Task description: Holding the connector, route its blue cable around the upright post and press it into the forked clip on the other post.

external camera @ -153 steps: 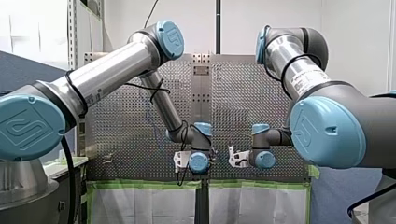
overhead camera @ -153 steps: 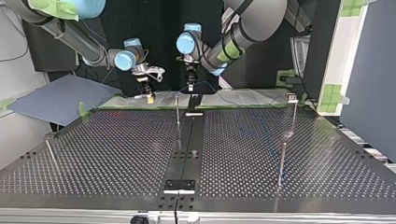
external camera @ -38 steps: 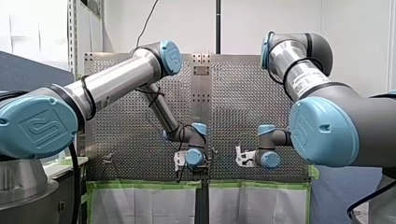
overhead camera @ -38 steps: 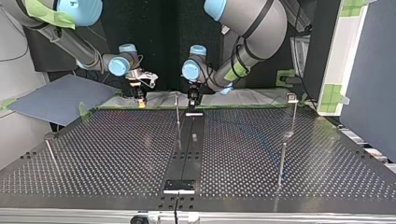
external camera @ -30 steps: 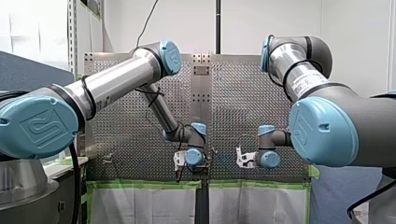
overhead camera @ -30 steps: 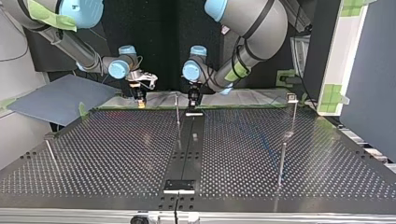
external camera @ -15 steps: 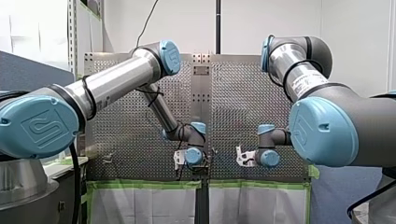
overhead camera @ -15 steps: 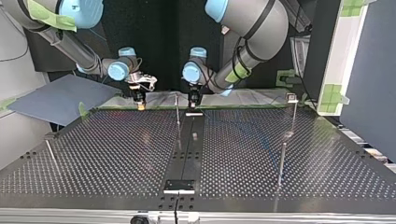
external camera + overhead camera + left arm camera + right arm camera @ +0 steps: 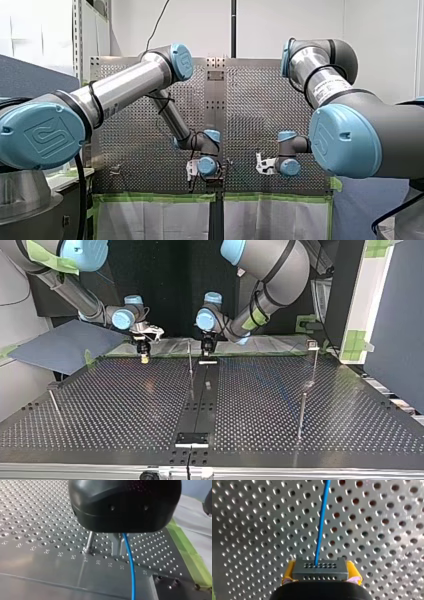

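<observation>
Grey connector [image 9: 320, 569], face dotted with holes, sits level. Its blue cable [image 9: 321, 525] exits mid-face, running straight. Thin upright post [image 9: 89, 542] stands near the cable.

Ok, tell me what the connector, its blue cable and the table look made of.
The connector: dark grey, matte, with rows of small moulded holes; probably plastic. The blue cable: smooth, slightly glossy jacket; likely plastic or rubber insulation, core unseen. The table: silvery perforated sheet with a brushed sheen and reflections; metal, which alloy I cannot tell.
</observation>
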`<action>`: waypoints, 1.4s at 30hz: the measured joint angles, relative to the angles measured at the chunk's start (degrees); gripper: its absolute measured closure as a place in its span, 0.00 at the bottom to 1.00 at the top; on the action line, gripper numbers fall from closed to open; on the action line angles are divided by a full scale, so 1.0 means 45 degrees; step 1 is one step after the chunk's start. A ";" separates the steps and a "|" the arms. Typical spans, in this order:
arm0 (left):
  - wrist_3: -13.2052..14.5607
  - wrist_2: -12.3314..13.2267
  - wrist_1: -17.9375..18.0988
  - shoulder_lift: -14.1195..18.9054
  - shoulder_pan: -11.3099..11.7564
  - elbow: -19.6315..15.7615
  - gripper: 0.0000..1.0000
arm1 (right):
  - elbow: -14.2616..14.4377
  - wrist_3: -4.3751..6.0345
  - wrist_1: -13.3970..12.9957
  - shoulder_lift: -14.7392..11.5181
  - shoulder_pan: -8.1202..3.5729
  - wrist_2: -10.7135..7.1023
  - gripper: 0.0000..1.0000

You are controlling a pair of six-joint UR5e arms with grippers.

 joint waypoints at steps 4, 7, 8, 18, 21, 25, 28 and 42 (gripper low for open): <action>0.0007 0.0047 -0.0075 -0.0002 0.0038 0.0042 0.94 | -0.0012 0.0034 -0.0023 0.0005 -0.0050 0.0092 0.85; 0.0014 0.0060 -0.0094 0.0001 0.0059 0.0048 0.94 | -0.0012 0.0039 -0.0022 0.0006 -0.0058 0.0106 0.85; 0.0015 0.0062 -0.0103 0.0001 0.0063 0.0049 0.94 | -0.0014 0.0041 -0.0021 0.0006 -0.0058 0.0108 0.85; -0.0007 0.0076 -0.0253 0.0008 0.0073 0.0053 0.53 | -0.0014 0.0041 0.0016 0.0008 -0.0010 0.0072 0.85; 0.0068 -0.0003 -0.0467 0.0034 0.0075 0.0053 0.25 | -0.0014 0.0041 0.0023 0.0008 0.0021 0.0060 0.85; 0.0160 -0.0238 -0.0886 0.0040 -0.0006 0.0050 0.00 | -0.0015 0.0034 0.0108 0.0008 0.0032 0.0055 0.85; 0.0185 -0.0361 -0.1242 0.0067 -0.0071 0.0037 0.00 | -0.0014 0.0029 0.0178 0.0008 0.0049 0.0053 0.85; 0.0036 0.0727 -0.0944 0.1347 -0.0268 -0.1180 0.00 | -0.0014 0.0018 0.0370 0.0008 0.0076 0.0053 0.85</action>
